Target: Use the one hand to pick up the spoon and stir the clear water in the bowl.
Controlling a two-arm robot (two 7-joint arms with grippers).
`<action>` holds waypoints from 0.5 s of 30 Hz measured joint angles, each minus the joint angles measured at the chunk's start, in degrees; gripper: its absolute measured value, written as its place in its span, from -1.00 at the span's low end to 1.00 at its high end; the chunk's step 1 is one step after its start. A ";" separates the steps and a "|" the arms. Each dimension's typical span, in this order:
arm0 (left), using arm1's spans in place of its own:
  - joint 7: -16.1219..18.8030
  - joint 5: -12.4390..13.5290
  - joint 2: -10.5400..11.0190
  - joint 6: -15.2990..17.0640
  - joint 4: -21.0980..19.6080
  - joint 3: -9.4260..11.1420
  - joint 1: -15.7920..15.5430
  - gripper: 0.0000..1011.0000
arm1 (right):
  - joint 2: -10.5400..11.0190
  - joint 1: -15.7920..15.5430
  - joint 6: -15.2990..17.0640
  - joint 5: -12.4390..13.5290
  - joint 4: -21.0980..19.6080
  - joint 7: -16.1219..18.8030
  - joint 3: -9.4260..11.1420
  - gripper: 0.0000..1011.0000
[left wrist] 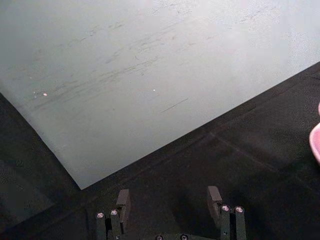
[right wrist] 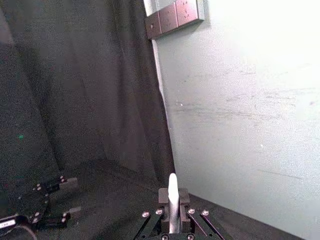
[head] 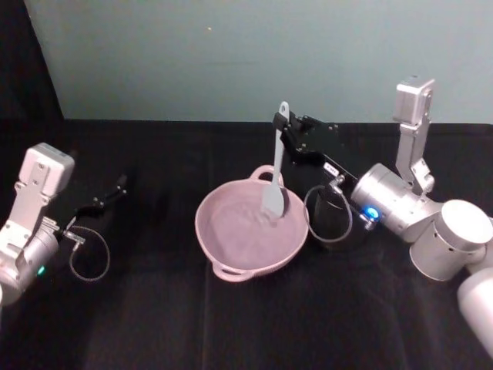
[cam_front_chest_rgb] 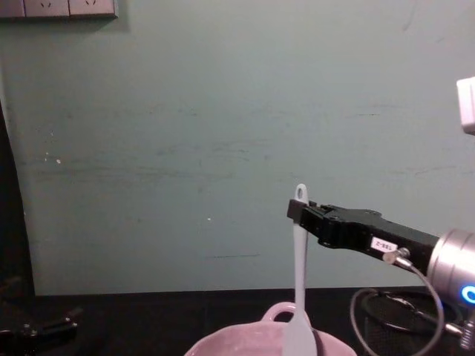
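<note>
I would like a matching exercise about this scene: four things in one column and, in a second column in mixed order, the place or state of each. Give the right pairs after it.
Column one
1. spoon
2. bowl
3. left pincer
4. right pincer

Column two
a. open, holding nothing, at the left
b. pale pink, standing on the black table
c. shut on a slim handle, above the bowl
d. upright, its broad head down inside the bowl

Pairs: 1-d, 2-b, 3-a, 4-c

Head high, chest low, both toward bowl (head: 223, 225)
</note>
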 joint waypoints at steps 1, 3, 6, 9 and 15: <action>0.00 0.00 0.00 0.00 0.00 0.00 0.00 1.00 | 0.25 -0.34 0.25 -0.03 -0.50 -0.13 0.06 -0.77; 0.00 0.00 0.00 0.00 0.00 0.00 0.00 1.00 | 0.90 -1.27 1.04 -0.21 -2.14 -0.36 0.10 -0.77; 0.00 0.00 0.00 0.00 0.00 0.00 0.00 1.00 | 1.55 -2.51 1.99 -0.35 -4.40 -0.66 -0.07 -0.77; 0.00 0.00 0.00 0.00 0.00 0.00 0.00 1.00 | 1.87 -3.35 2.58 -0.41 -5.99 -0.70 -0.39 -0.77; 0.00 0.00 0.00 0.00 0.00 0.00 0.00 1.00 | 1.96 -4.95 3.52 -0.39 -9.01 -0.48 -1.87 -0.77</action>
